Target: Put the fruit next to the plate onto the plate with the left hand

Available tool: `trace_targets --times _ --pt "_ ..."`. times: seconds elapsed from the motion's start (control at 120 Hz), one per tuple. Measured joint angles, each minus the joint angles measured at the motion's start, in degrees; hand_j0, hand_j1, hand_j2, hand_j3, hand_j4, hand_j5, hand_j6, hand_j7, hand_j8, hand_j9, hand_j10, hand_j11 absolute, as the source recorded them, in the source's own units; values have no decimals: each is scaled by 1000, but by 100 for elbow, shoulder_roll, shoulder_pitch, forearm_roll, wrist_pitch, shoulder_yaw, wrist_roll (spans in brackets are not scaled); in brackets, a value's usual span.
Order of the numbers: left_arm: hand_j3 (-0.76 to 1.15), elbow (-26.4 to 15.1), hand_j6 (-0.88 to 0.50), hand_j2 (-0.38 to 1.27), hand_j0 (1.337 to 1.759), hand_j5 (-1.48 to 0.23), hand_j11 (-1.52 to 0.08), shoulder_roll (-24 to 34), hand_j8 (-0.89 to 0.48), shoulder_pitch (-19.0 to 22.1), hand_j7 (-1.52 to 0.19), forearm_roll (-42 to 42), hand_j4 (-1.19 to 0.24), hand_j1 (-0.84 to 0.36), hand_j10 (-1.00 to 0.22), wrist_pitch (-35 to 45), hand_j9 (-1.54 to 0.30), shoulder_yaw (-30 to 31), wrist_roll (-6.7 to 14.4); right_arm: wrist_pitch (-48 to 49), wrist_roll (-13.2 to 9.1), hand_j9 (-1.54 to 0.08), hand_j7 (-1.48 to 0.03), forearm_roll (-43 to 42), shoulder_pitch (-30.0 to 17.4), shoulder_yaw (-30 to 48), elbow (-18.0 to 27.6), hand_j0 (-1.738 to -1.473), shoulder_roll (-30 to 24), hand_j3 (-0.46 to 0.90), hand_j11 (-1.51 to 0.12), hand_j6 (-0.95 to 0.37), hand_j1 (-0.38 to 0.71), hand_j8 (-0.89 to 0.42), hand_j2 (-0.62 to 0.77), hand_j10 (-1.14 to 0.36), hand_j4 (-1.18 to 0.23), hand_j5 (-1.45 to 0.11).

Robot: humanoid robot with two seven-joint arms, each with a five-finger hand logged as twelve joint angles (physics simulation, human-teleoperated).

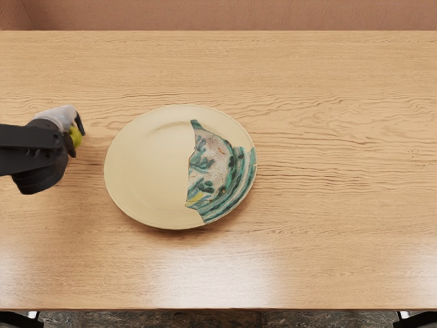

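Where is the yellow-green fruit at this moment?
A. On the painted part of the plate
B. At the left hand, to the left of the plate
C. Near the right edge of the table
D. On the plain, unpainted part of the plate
B: the fruit shows as a small yellow-green patch inside the closed left hand, to the left of the plate and apart from its rim.

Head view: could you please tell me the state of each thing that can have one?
fruit: gripped by the left hand, beside the plate, not on it.
left hand: shut on the fruit.
plate: flat on the table, nothing on it.
right hand: not in view.
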Motion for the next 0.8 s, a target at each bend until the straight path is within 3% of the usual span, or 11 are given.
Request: trace_targets --times 0.358,0.4,0.467,0.667,0.708,0.8 --pt "8 -1392 -137 472 1644 -1308 -1170 194 -184 -1028 -1202 -189 -420 -445 -614 173 -1152 1 -14 2 0 -29 -29 0 1 -1 0 -1658 0 0 -29 -23 -322 -23 -5 -23 -23 -29" --pt "6 -1506 -169 300 1644 -1300 -1173 172 -205 -1044 -1199 -215 -443 -370 -608 213 -1160 -1 -12 2 0 -29 -29 0 1 -1 -1 -1658 0 0 -29 -23 -322 -23 -5 -23 -23 -29" --pt "5 -1679 -188 389 1646 -1287 -1169 107 -202 -1217 -1203 -327 -476 -381 -641 257 -1158 -15 -8 2 0 -29 -29 0 1 -1 -1 -1658 0 0 -29 -23 -322 -23 -5 -23 -23 -29" --pt "2 -1923 -162 465 1650 -1280 -1163 -867 -194 -1651 -1194 -987 -458 -425 -635 389 -1161 -47 -7 2 0 -29 -29 0 4 -1 -1 -1658 0 0 -29 -23 -322 -23 -5 -23 -23 -29" --pt "1 -1937 -165 337 1650 -1290 -1162 -931 -207 -1675 -1198 -1104 -471 -364 -663 429 -1161 -48 -10 2 0 -29 -29 0 12 -1 0 -1658 0 0 -29 -23 -322 -23 -5 -22 -23 -29" --pt "1 -1949 -189 425 1650 -1274 -1163 -981 -232 -1680 -1180 -1255 -496 -390 -679 497 -1165 -47 -8 2 0 -29 -29 0 21 -1 -2 -1658 0 0 -29 -23 -322 -23 -4 -22 -23 -29"
